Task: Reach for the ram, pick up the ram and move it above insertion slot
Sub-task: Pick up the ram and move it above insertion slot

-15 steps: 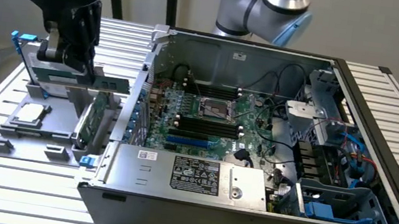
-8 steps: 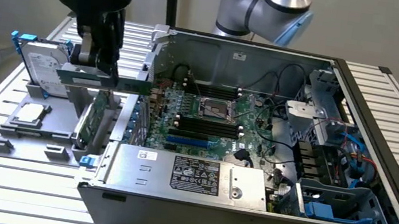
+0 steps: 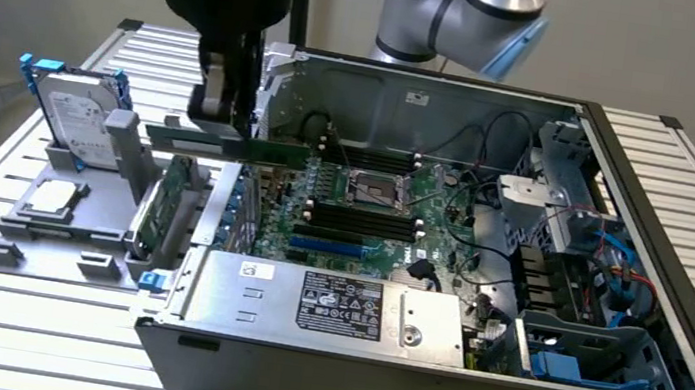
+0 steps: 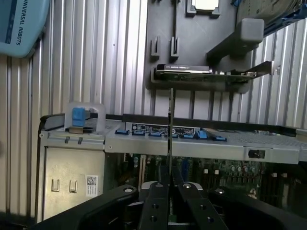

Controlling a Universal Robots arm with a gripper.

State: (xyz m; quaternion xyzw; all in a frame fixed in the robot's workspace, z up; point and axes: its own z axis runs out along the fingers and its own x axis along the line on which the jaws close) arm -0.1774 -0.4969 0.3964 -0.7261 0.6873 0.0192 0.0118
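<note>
Fingers (image 4: 156, 206) are seen clamped together on the ram (image 4: 170, 139), which is viewed edge-on in the wrist view as a thin vertical sliver running out from between the pads. Gripper (image 3: 220, 118) is held above the left wall of the case (image 3: 430, 387) in the exterior view, with the ram (image 3: 246, 148) carried level as a long green strip just over the case edge. Pick-up is judged done: the stick is lifted clear and nothing is touched beneath it.

Beyond it, the motherboard (image 3: 373, 208) is seen inside the case, with the black slots (image 3: 358, 219) lying toward the exterior view's right of the ram. The ram is not yet above them, so the transfer is judged partly complete; a sideways move over the board is left. Exact alignment with a slot cannot be judged from here, possibly because the slots are partly hidden by cabling.

Farther out, the fixture (image 3: 62, 218) on the table is seen holding the wider card (image 3: 172, 202) and the hard drive (image 3: 76, 114), both untouched.
</note>
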